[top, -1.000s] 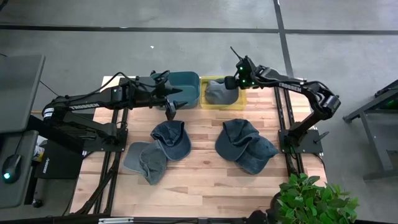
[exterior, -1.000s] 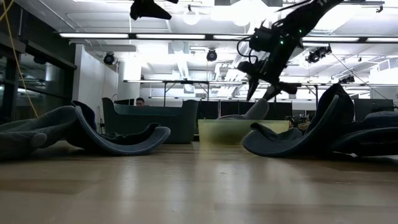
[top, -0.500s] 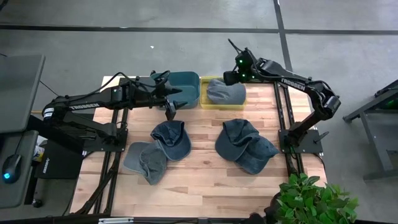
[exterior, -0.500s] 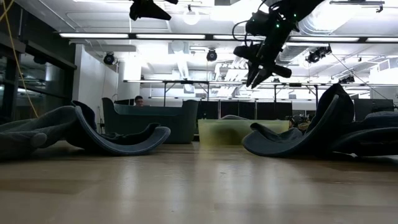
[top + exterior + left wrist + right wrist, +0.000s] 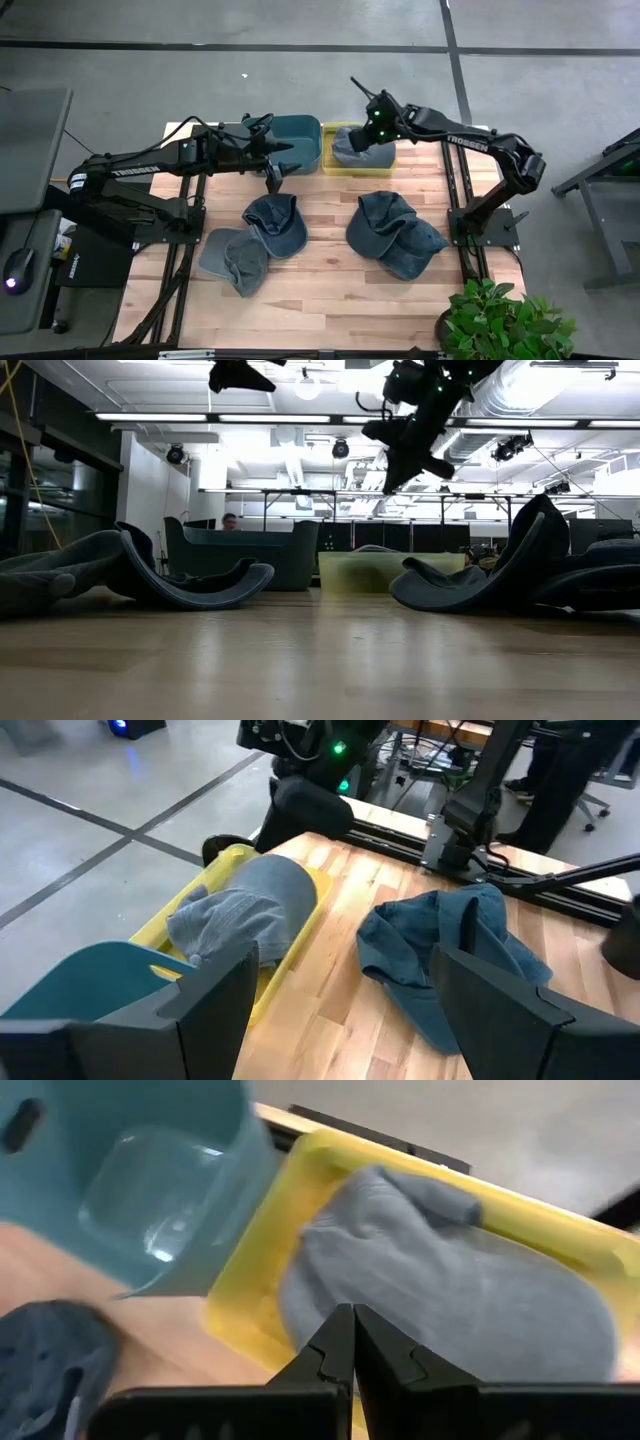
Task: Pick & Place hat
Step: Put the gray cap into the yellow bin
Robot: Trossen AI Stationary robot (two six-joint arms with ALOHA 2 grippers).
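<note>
Your right gripper (image 5: 352,1342) hangs above the yellow bin (image 5: 340,163), fingers pressed together and holding nothing. A grey hat (image 5: 352,146) lies inside that bin. Your left gripper (image 5: 274,176) waits over the table (image 5: 320,290) just in front of the teal bin (image 5: 298,130), fingers spread and empty. Four hats lie on the table in two pairs.

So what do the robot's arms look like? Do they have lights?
Both arms are dark and thin, with black cables looped along them. The right arm has white lettering and a green light near its wrist. Each ends in two dark, flat fingers: left gripper, right gripper.
</note>
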